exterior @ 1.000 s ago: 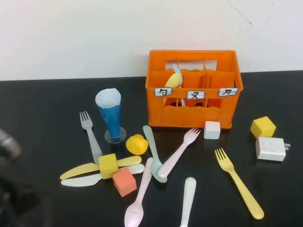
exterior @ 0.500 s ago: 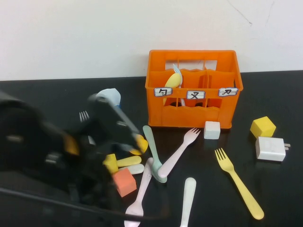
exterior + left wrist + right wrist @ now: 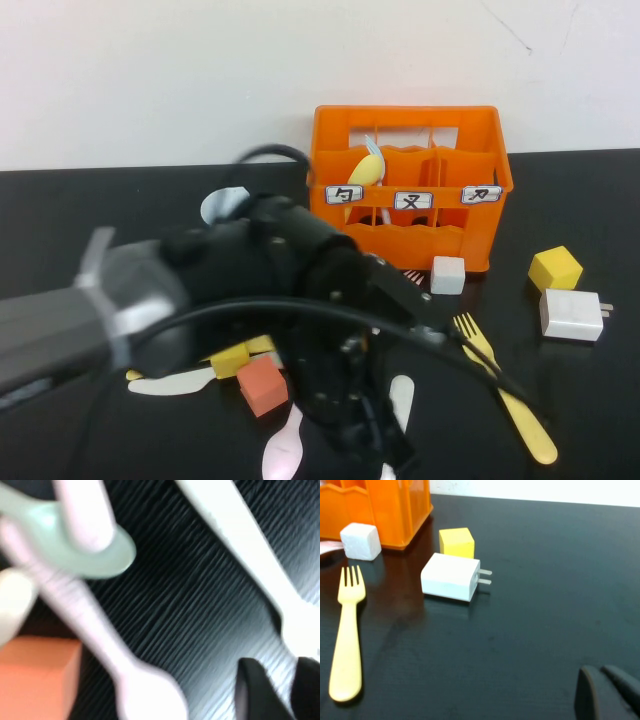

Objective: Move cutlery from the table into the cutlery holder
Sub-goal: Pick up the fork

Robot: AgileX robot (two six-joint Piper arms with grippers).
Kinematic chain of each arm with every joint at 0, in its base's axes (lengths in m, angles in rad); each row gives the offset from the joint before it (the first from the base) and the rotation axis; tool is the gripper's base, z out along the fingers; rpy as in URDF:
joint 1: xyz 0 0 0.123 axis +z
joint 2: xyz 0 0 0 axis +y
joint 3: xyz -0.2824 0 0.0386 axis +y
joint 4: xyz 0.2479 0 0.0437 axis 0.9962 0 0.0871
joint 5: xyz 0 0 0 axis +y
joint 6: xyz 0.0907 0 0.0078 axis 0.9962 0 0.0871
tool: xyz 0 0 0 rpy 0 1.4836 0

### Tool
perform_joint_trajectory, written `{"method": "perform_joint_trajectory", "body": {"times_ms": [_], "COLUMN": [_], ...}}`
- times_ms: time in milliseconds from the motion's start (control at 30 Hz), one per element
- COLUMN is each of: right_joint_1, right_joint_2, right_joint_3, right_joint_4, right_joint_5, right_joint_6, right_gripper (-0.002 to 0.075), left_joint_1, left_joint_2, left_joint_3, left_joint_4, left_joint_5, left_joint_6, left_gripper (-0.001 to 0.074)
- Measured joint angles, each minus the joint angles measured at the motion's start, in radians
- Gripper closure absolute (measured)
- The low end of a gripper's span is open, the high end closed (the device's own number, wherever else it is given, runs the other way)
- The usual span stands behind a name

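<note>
The orange cutlery holder [image 3: 405, 116] stands at the back with a yellow spoon [image 3: 366, 168] in its left compartment. My left arm reaches across the middle of the table. My left gripper [image 3: 385, 455] [image 3: 277, 690] is open, low over the table at one end of a white utensil [image 3: 402, 392] [image 3: 240, 535]. A pink spoon [image 3: 284, 455] [image 3: 90, 610] and a mint spoon [image 3: 85, 555] lie beside it. A yellow fork [image 3: 510, 395] [image 3: 347, 635] lies at the right. My right gripper [image 3: 607, 690] is shut and empty, out of the high view.
An orange cube [image 3: 262, 385], a yellow cube [image 3: 230, 355] and a white knife [image 3: 175, 382] lie left of the arm. A white cube [image 3: 448, 274], a yellow cube [image 3: 555, 268] and a white charger [image 3: 572, 314] lie at the right. The blue cup [image 3: 225, 205] is mostly hidden.
My left arm has swung in from the left and forward over the middle cutlery, and now hides the forks and spoons there. The objects have not moved.
</note>
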Motion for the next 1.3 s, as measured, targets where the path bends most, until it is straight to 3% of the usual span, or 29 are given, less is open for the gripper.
{"method": "perform_joint_trajectory", "body": {"times_ms": [133,200,600,700,800,933,1300], "right_joint_1": [0.0,0.0,0.0,0.0,0.0,0.0,0.0], "right_joint_2": [0.0,0.0,0.0,0.0,0.0,0.0,0.0], "right_joint_3": [0.0,0.0,0.0,0.0,0.0,0.0,0.0], "right_joint_4": [0.0,0.0,0.0,0.0,0.0,0.0,0.0], "right_joint_5": [0.0,0.0,0.0,0.0,0.0,0.0,0.0], "right_joint_6": [0.0,0.0,0.0,0.0,0.0,0.0,0.0], "right_gripper": [0.0729,0.0729,0.0729,0.0729,0.0729,0.0729,0.0729], "left_joint_1": [0.0,0.0,0.0,0.0,0.0,0.0,-0.001], "left_joint_2": [0.088,0.121,0.201,0.204,0.211,0.212,0.2], "left_joint_3": [-0.024,-0.031,-0.05,-0.052,-0.06,-0.059,-0.059], "left_joint_4": [-0.056,-0.063,-0.061,-0.047,-0.007,0.037,0.059], "left_joint_5": [-0.032,-0.046,-0.128,-0.128,-0.122,-0.111,-0.084], "left_joint_6": [-0.03,-0.057,-0.16,-0.183,-0.205,-0.211,-0.18], "left_gripper": [0.04,0.0347,0.0305,0.0323,0.0409,0.0615,0.061]}}
